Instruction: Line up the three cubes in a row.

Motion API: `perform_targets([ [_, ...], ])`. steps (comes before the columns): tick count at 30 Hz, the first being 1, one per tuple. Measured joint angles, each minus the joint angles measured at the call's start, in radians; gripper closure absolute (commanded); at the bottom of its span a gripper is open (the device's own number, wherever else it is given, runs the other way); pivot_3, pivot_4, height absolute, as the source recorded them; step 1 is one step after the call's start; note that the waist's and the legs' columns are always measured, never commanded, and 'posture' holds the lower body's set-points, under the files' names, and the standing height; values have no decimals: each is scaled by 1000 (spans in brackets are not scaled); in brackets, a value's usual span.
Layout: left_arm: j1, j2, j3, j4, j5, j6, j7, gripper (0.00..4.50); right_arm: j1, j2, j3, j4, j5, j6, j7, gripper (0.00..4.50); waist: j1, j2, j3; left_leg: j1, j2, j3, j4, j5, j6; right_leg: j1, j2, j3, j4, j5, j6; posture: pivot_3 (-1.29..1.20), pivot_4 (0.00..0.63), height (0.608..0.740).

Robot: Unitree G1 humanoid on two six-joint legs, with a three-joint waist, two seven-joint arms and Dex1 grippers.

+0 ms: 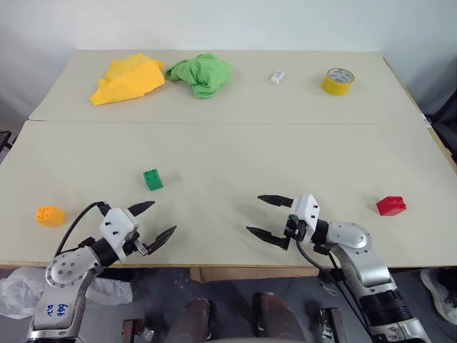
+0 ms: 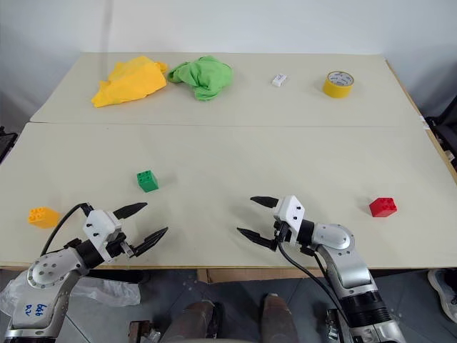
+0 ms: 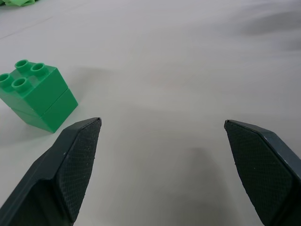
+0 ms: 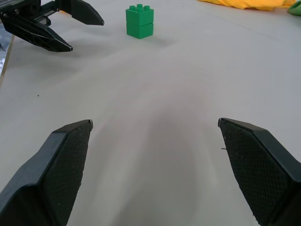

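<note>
Pale beige table (image 1: 235,153), two boards butted along a seam across the middle, against a plain white wall; yellow cloth (image 1: 127,78), green cloth (image 1: 201,73), small white block (image 1: 277,77) and yellow tape roll (image 1: 338,81) along the far board. On the near board, well apart: orange-yellow cube (image 1: 50,215) far left, green cube (image 1: 152,179) left of centre, red cube (image 1: 390,206) far right. Left pincer (image 1: 158,223) and right pincer (image 1: 262,216) spread wide and empty above the near edge, tips turned toward each other.

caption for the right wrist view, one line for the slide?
Open right gripper faces across the bare table toward the green cube and open left gripper.
</note>
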Motion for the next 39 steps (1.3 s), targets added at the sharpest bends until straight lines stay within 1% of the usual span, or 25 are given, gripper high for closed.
perform_targets([
  [4, -18, 0, 0, -12, -5, 30, 11, 45, 7, 0, 0, -1, 0, 0, -11, 0, 0, 0, 0, 0, 0, 0, 0, 0, 0, 0, 0, 0, 0, 0, 0, 0, 150, 740],
  [9, -42, 11, 5, -41, -43, 50, -13, 45, 10, 0, -2, -2, 0, 0, -24, 0, 0, 0, 0, 0, 0, 0, 0, 0, 0, 0, 0, 0, 0, 0, 0, 0, 150, 740],
  [11, -57, 21, -3, -57, -48, 57, -35, 45, 25, 0, -16, -18, 15, 13, -38, 0, 0, 0, 0, 0, 0, 0, 1, 0, 0, 0, 0, 0, 0, 0, 0, 0, 150, 740],
  [13, -103, 38, -37, -79, -71, 96, -67, 45, 44, 0, -59, -83, 78, 84, -72, 0, 4, 0, 0, -1, 0, -1, 2, 0, 0, 0, -1, 0, 1, 0, 0, 0, 150, 740],
  [15, -162, 43, -75, -101, -79, 120, -87, 45, 50, -18, -111, -160, 121, 128, -103, 0, 6, 0, 0, -1, -1, -1, 3, 0, 0, 1, -1, 0, 1, 0, 0, 0, 150, 740],
  [16, -210, 54, -112, -94, -60, 119, -101, 45, 67, -43, -149, -200, 128, 141, -123, 0, 14, 0, 0, -1, -2, -2, 4, 0, 0, 1, -1, -1, 1, 0, 0, 0, 150, 740],
  [19, -298, 72, -165, -50, -30, 101, -142, 45, 117, -70, -293, -249, 148, 176, -210, 0, 19, 0, 0, -1, -2, -1, 3, 0, 0, 1, 0, -1, 1, 0, 0, 0, 150, 740],
  [23, -409, 18, -205, 6, -61, 125, -178, 45, 254, -77, -507, -282, 178, 203, -318, 0, 28, 0, 0, -1, -2, -1, 3, 0, 1, 1, 0, -3, 1, 0, 0, 0, 150, 740],
  [27, -444, -33, -272, 22, -70, 129, -214, 45, 339, -96, -682, -282, 198, 213, -370, 0, 23, 0, -1, -1, -2, 2, 3, 0, 1, 1, 0, -3, 1, 1, 2, 0, 150, 740],
  [31, -450, -49, -343, 26, -51, 130, -233, 45, 433, -105, -848, -188, 198, 194, -402, 0, 24, 0, -1, 0, -2, 2, 3, 0, 1, 1, 1, 0, 1, 1, 2, 0, 150, 740],
  [35, -464, -77, -350, 56, -38, 125, -227, 45, 495, -94, -950, -104, 217, 225, -464, 0, 24, 2, -2, 0, -2, 3, 3, 0, 2, 2, 0, 4, 1, 1, 2, 0, 150, 740],
  [39, -459, -99, -353, 51, -39, 139, -211, 45, 562, -139, -958, -130, 205, 347, -505, 0, 21, 5, -4, 0, -1, 4, 3, 0, 2, 1, 0, 5, 1, 1, 2, 0, 150, 740],
])
